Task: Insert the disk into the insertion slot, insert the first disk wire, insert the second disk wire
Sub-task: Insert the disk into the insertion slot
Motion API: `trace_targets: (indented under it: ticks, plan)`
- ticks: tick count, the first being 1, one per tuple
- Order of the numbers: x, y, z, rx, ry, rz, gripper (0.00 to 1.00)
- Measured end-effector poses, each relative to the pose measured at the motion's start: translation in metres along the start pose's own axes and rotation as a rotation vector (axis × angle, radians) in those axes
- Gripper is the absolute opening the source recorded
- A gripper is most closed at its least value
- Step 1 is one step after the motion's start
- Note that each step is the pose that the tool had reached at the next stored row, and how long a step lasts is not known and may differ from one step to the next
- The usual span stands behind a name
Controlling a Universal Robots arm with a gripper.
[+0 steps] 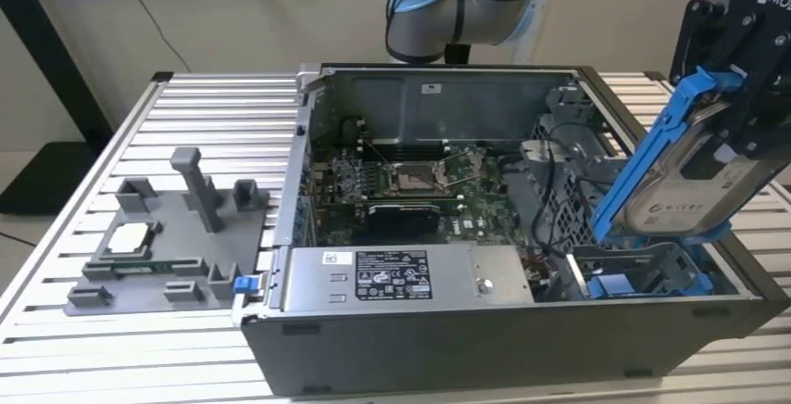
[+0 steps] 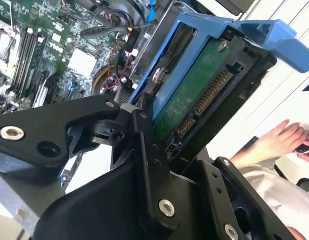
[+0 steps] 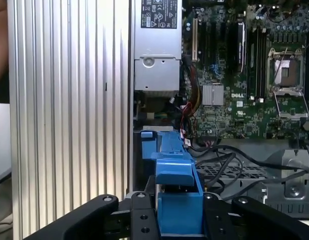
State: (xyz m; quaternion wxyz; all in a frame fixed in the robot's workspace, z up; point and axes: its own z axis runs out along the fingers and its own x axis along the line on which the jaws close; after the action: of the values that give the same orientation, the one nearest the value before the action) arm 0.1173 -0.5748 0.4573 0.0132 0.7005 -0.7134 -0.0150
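Desk: a ribbed silver desk with a pale wall behind it. An open computer case sits on it, insides showing.
Jaws: clamped tight on the disk. The gripper holds it from 2 sides, high at the exterior view's right.
Disk: the disk hangs steeply tilted in its blue carrier, low end down at the bay and not seated.
Insertion slot: the insertion slot is in the case's near corner at the exterior view's right, directly under the disk, with blue tabs inside.
Hidden: the disk's upper end sits behind the gripper's black body, and the gripper is cut off by the picture edge. Whether the carrier's low corner touches the bay rim, I cannot tell.
Room: it is tight. The power supply lies just beside the slot, and black cables droop between the motherboard and the bay. The case wall closes the other side.
Second wrist view: it shows the disk's green circuit board and connector row, plus a person's hand beyond the desk.
First wrist view: it looks along the carrier's blue end toward the case, with the desk's ribs alongside.
Exterior view: a grey fixture with small parts stands well apart at the exterior view's left.
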Motion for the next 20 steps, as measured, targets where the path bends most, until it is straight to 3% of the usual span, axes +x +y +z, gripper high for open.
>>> trace_targets:
  ticks: [8,15,20]
  plan:
    - [0.0000,-0.0016,0.0144,-0.0002,-0.0093,0.006,0.00]
    - [-0.0001,-0.0044,0.0251,-0.0005,-0.0238,0.012,0.00]
    - [-0.0001,-0.0091,0.0330,-0.0005,-0.0274,0.015,0.00]
